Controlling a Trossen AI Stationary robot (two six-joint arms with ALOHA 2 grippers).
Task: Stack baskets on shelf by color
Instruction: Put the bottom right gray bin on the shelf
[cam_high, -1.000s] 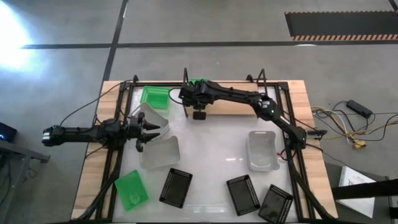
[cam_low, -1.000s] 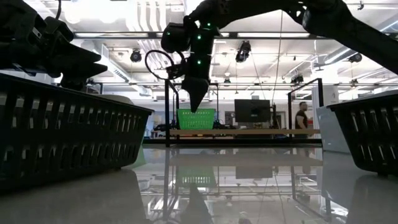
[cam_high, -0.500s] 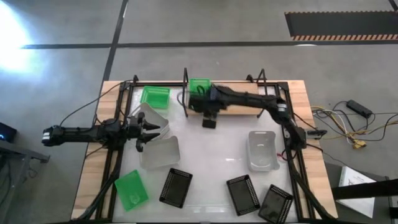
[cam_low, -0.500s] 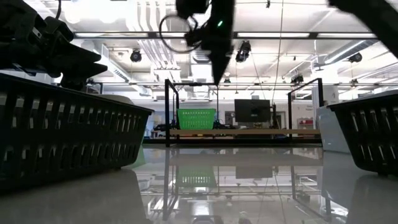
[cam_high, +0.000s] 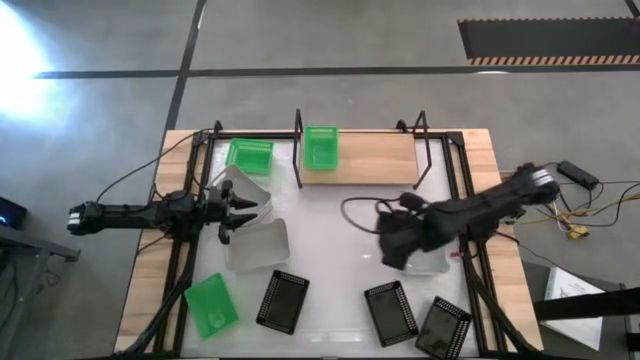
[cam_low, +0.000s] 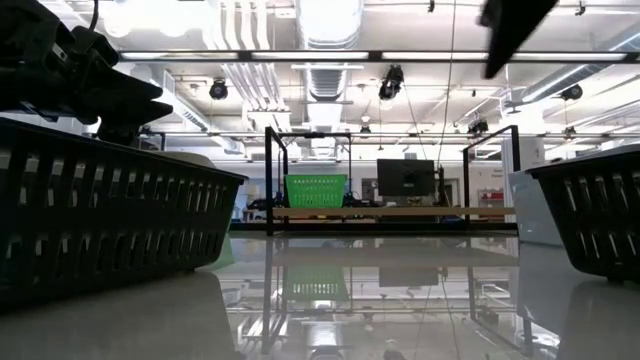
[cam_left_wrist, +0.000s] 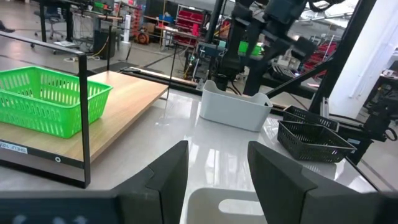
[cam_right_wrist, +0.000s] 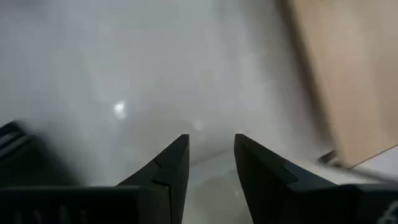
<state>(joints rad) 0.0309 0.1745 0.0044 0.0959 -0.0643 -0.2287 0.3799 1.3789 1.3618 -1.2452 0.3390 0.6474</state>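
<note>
Only one green basket (cam_high: 321, 147) is seen on the shelf (cam_high: 375, 158), upper centre — eight remain on the worktop (cam_high: 335, 240). Right end effector (cam_high: 392, 245) is open, empty; left end effector (cam_high: 243, 207) is held open at a white basket (cam_high: 256, 244).

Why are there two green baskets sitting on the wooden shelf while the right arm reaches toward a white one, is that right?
Not quite: only one green basket sits on the wooden shelf. The high view shows the second green basket beside the shelf, on the white tabletop. The right gripper is indeed at the white basket.
</note>
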